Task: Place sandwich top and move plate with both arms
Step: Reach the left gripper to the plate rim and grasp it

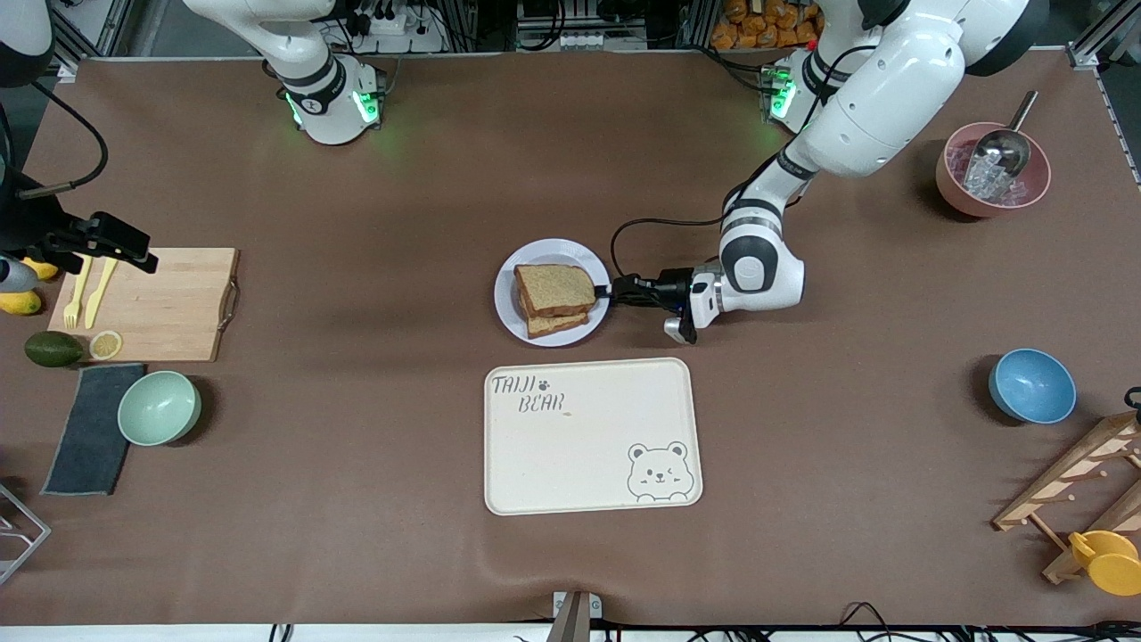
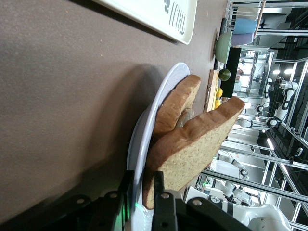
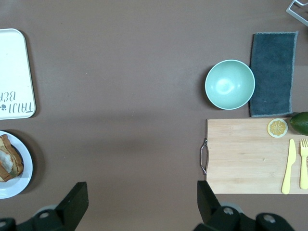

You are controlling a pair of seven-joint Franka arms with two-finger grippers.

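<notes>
**Item: the plate** [image 1: 535,251], middle of the front view, just above the tray [image 1: 588,464].

**Contents:** the sandwich top [image 1: 553,287] lies on a lower slice, skewed and propped at a tilt in the left wrist view.

**Left gripper** [image 1: 608,291]: at the plate's edge, fingers drawn narrow, closing on the rim.

**Right gripper** [image 1: 107,239]: waiting at the upper corner of the cutting board [image 1: 160,308], jaws wide, holding nothing.

**Hazards:**
- A one-sided pinch may tip the plate if it is lifted before the right arm takes the other edge.
- The leaning top slice could then slide off.
- The inner finger sits close to the bread and may nudge it.

**Writing:** the tray reads "TAIJI BEAR", with a bear drawing.
</notes>
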